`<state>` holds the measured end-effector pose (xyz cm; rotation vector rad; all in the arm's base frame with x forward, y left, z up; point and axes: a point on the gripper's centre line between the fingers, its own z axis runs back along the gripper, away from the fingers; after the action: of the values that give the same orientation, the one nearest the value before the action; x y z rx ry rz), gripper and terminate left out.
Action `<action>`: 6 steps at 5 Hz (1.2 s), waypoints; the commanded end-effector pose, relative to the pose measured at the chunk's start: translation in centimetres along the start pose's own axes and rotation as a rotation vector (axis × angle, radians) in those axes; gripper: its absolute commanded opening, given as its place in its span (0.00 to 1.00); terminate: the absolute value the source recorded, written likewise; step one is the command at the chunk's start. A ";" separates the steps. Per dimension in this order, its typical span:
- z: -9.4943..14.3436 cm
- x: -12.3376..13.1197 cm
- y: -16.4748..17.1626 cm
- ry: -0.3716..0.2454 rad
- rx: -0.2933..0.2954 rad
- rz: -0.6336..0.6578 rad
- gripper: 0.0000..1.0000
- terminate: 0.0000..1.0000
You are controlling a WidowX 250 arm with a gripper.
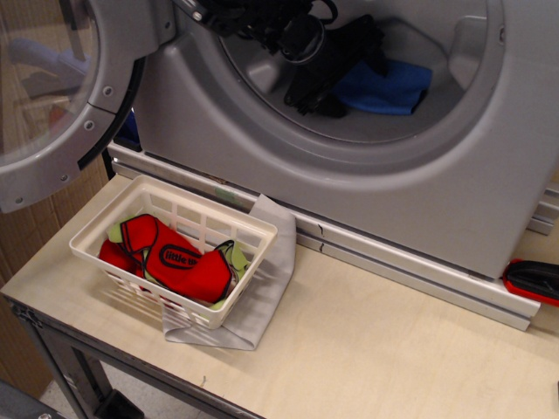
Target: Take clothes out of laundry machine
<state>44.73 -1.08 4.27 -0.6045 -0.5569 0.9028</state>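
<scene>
The silver-grey laundry machine (410, 192) stands at the back of the table with its round glass door (52, 87) swung open to the left. A medium-blue cloth (389, 89) lies on the drum floor, to the right inside the opening. My black gripper (351, 77) reaches in from the upper left and sits at the cloth's left edge. Its fingers look spread, one above the cloth (371, 45) and one lower by the drum rim (319, 103). The cloth's left part is hidden behind the gripper.
A white slatted basket (249, 229) on the wooden table holds a red garment with white lettering (179, 262). A light grey cloth (271, 288) lies under and beside it. A red and black tool (533, 279) lies at the right edge.
</scene>
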 end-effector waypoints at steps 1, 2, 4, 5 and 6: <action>-0.4 0.4 -0.7 0.012 -0.058 -0.059 1.00 0.00; -0.4 -0.1 -0.4 0.029 -0.045 -0.103 0.00 0.00; 1.8 -2.2 0.5 -0.009 0.029 -0.182 0.00 0.00; 4.7 -4.0 1.7 0.007 0.136 -0.215 0.00 0.00; 8.1 -5.6 -1.3 0.049 0.362 -0.213 0.00 0.00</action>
<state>36.51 -4.27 6.56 -0.2403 -0.3157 0.8366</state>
